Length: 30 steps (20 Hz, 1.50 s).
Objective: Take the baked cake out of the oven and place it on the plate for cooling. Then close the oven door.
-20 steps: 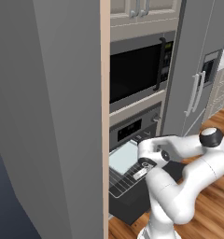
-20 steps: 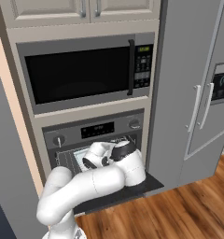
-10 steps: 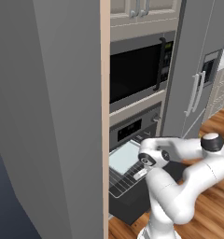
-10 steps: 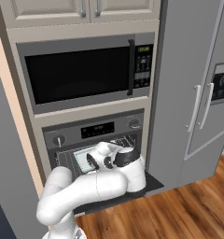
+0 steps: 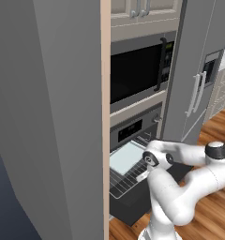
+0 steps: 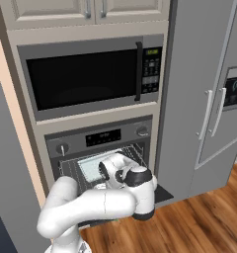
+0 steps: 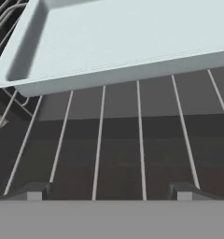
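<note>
Pincer (image 7: 107, 190) has drawn back over wire rack (image 7: 139, 140) from tray (image 7: 109, 42).

A black-windowed microwave (image 6: 91, 76) with a vertical handle sits built into the wall column, with a control panel at its right side. Pale cabinet doors (image 6: 86, 10) run above it. To the right stands a tall grey fridge (image 6: 204, 89) with two upright handles and a small dispenser panel. Wood flooring (image 6: 189, 225) covers the ground. A tall grey side panel (image 5: 44, 117) stands at the left.
</note>
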Motion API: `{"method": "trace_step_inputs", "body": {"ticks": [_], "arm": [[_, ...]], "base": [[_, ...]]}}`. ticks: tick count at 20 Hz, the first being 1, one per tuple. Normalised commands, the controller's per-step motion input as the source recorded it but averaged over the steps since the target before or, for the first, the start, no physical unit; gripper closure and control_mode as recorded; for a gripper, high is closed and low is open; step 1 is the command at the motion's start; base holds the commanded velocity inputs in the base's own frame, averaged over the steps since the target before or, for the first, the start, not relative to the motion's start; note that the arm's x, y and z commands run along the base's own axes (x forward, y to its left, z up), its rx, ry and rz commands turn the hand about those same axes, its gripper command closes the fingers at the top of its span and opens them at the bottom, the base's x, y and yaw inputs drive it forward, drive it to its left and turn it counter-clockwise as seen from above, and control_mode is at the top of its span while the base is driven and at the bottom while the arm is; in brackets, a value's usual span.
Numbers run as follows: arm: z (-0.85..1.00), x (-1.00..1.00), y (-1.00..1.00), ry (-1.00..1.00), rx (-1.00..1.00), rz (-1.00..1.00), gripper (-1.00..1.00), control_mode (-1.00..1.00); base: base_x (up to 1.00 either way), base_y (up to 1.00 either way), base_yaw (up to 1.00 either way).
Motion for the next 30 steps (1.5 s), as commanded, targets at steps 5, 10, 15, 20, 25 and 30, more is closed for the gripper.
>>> {"method": "trace_step_inputs", "body": {"ticks": [5, 10, 15, 20, 25, 30], "arm": [[-0.11, 0.00, 0.04, 0.02, -0.02, 0.00, -1.00, -1.00], [-0.09, 0.00, 0.06, 0.02, -0.02, 0.00, -1.00, -1.00], [-0.14, 0.05, 0.17, 0.03, -0.04, 0.00, -1.00, -1.00], [-0.14, 0.06, 0.29, 0.03, -0.08, 0.00, -1.00, -1.00], [-0.10, 0.07, 0.38, 0.07, -0.11, 0.00, -1.00, -1.00], [-0.17, 0.09, 0.34, 0.04, -0.07, 0.00, -1.00, -1.00]], "base": [[0.00, 0.00, 0.00], [0.00, 0.00, 0.00], [0.00, 0.00, 0.00], [0.00, 0.00, 0.00], [0.00, 0.00, 0.00], [0.00, 0.00, 0.00]]}}
